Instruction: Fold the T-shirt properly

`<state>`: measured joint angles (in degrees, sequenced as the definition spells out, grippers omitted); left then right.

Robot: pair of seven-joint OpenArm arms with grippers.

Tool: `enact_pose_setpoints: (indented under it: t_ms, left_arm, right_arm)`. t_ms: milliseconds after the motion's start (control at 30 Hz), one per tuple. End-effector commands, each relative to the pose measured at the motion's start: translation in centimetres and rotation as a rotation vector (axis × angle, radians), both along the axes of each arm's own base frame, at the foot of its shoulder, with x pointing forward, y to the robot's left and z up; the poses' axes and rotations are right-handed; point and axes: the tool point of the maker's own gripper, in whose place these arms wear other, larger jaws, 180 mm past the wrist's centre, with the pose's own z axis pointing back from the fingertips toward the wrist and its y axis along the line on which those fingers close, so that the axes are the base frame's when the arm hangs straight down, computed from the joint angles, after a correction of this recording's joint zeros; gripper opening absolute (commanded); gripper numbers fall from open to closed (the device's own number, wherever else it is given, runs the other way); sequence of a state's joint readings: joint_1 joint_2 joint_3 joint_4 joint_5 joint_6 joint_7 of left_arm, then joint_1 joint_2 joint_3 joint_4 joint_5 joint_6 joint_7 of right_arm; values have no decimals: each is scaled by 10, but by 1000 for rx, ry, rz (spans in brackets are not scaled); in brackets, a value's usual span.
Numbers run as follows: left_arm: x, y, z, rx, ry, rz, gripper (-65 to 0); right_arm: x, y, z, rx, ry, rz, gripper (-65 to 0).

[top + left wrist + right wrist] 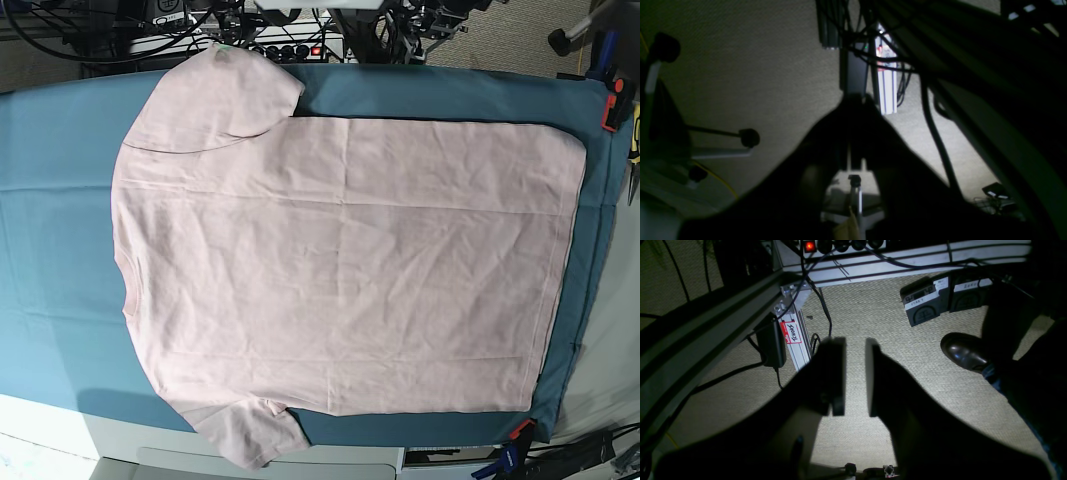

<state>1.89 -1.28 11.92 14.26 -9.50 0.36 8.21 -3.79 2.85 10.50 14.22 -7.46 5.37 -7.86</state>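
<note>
The pale pink T-shirt lies spread flat on the table in the base view, plain side up. Its neck points left and its hem right, with one sleeve at the far left corner and one at the near left. Both arms show in part at the far edge of the base view. In the left wrist view my left gripper hangs over the carpet below table height, its dark fingers pressed together with nothing in them. In the right wrist view my right gripper also points at the floor, and bare carpet shows in the gap between its fingers.
The teal table cloth covers the table, held by clamps at the right corners. Under the table are an aluminium frame leg, cables, foot pedals and a person's shoe. A chair base stands to the left.
</note>
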Motion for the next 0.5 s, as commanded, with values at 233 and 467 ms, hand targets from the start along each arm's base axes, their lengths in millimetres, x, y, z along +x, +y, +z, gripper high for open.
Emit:
enact_pose_setpoints:
  t_ms: [233,467]
  left_arm:
    - [-5,-3,1,-8,16,1,-650]
    - [-27,-4,4,-19,23,1,-650]
  right_arm:
    - [21,-26,8,-51,-106,13,-538]
    - [18,-56,22,-114,-163,44,-538]
